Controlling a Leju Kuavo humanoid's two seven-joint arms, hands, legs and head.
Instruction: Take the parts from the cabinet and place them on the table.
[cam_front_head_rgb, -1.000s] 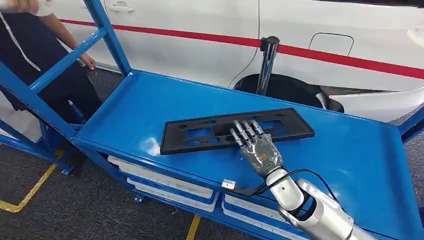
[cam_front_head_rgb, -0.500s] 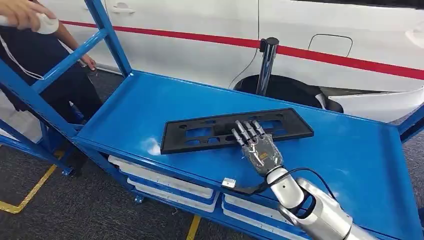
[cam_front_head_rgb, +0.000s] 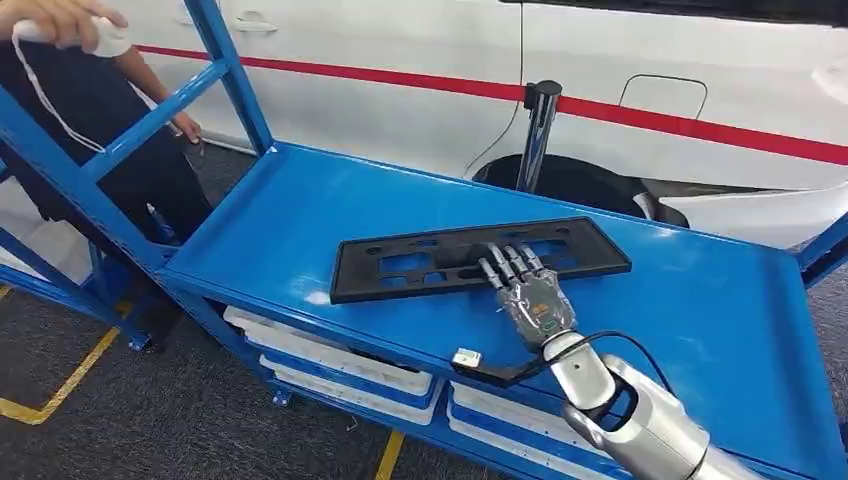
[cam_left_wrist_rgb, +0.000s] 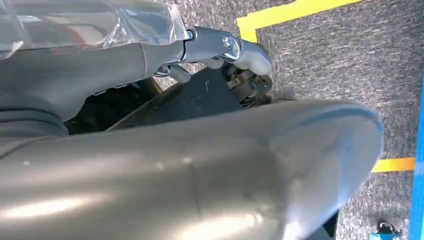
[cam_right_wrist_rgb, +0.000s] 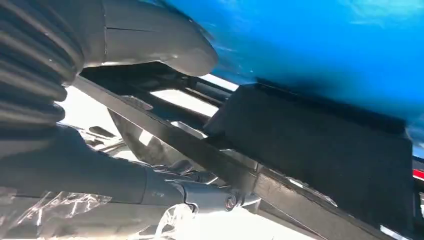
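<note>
black plastic panel (cam_front_head_rgb: 480, 258) lies flat on the blue table (cam_front_head_rgb: 300, 210) top, roughly mid-surface, long side running across the table. right hand (cam_front_head_rgb: 527, 290) sits on the panel's near edge, fingers (cam_front_head_rgb: 505, 265) stretched over the top face. the right wrist view shows the thumb (cam_right_wrist_rgb: 165, 45) on one side of a panel bar and dark fingers on the other; can't tell whether it grips the frame, or how hard. left hand (cam_left_wrist_rgb: 235, 55) hangs low by the floor, fingers look curled against a dark part, can't tell whether it holds anything. progress call: this part looks delivered, resting on the table, what's left is pulling the arm back. white trays (cam_front_head_rgb: 330, 355) sit on the shelf under the table top. a person (cam_front_head_rgb: 100, 110) stands at the far left corner holding a small white device. whether more parts wait in the cabinet can't be told from here.
</note>
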